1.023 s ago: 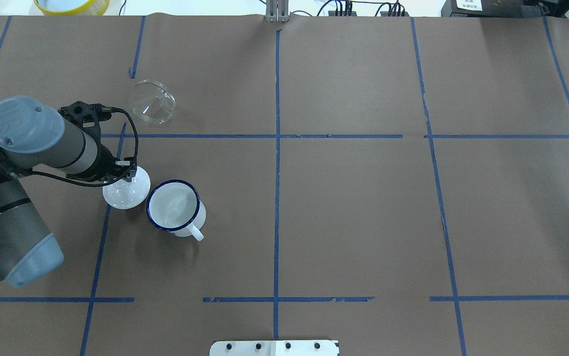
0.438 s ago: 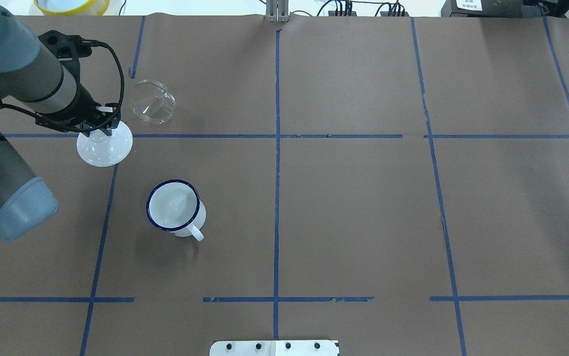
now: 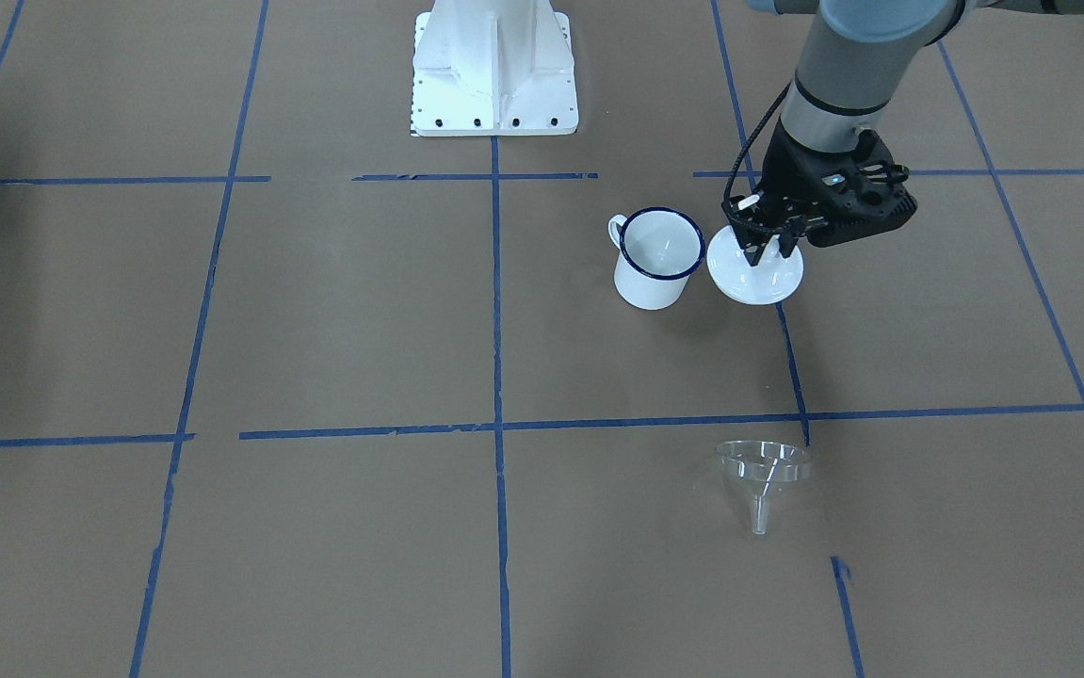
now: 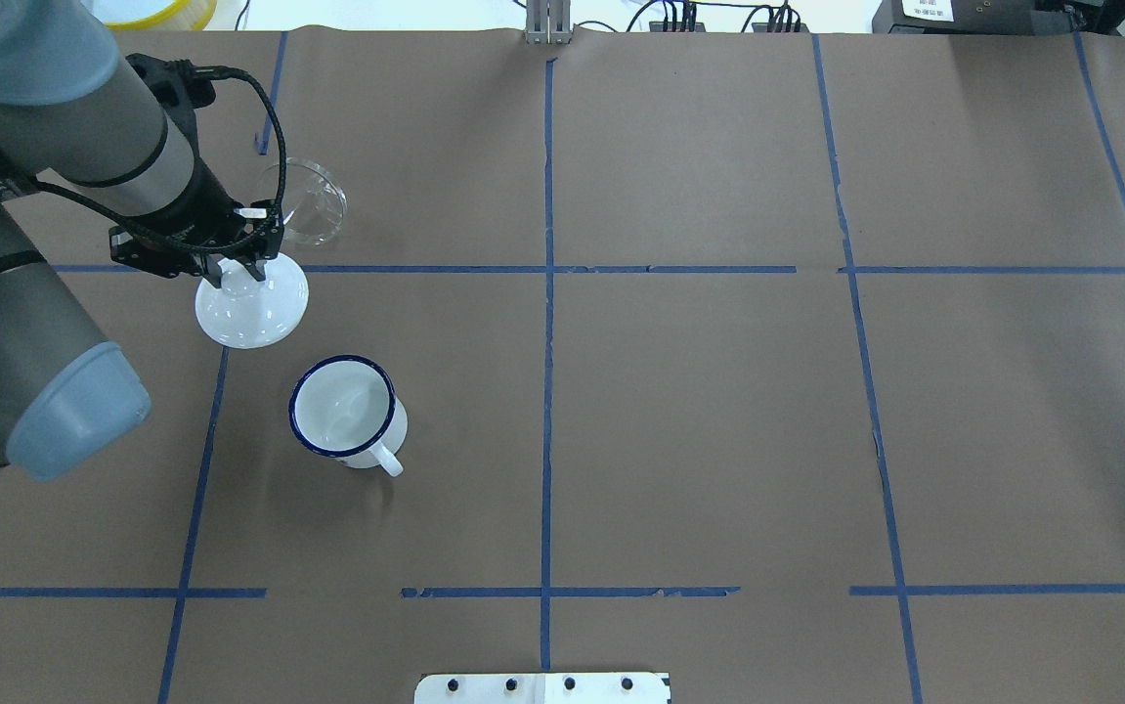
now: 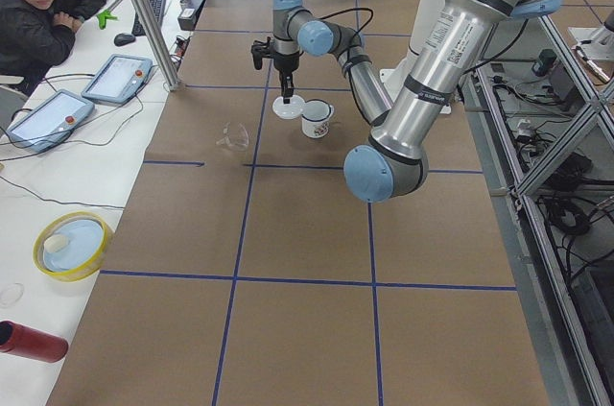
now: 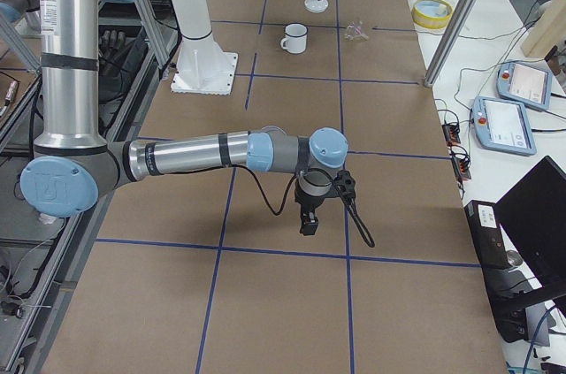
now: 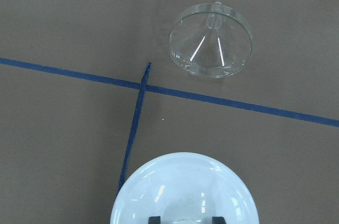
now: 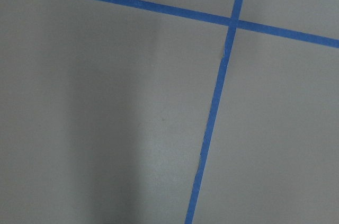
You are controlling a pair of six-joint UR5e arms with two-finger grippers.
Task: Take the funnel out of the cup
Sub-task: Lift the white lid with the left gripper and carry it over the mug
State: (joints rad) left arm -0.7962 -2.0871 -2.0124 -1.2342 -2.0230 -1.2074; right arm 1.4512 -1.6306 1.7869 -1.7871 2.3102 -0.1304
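The clear funnel [image 4: 303,200] lies on its side on the brown table, apart from the cup; it also shows in the front view [image 3: 761,468] and the left wrist view [image 7: 210,41]. The white cup [image 4: 345,411] with a dark blue rim stands upright with nothing in it, as the front view [image 3: 656,259] also shows. My left gripper [image 4: 241,277] is shut on the knob of a white domed lid [image 4: 251,311], between the funnel and the cup. My right gripper [image 6: 307,224] hangs over bare table far from them; I cannot tell whether it is open or shut.
The robot's white base plate [image 3: 494,85] stands at the near table edge. A yellow bowl [image 5: 72,245], a red bottle [image 5: 34,342], tablets and an operator [image 5: 38,3] are on the white side beyond the far edge. Blue tape lines [image 4: 547,293] cross the table.
My left gripper carried the lid away from beside the cup toward the far left, then came back partway to the right and toward the cup. Funnel and cup have not moved.
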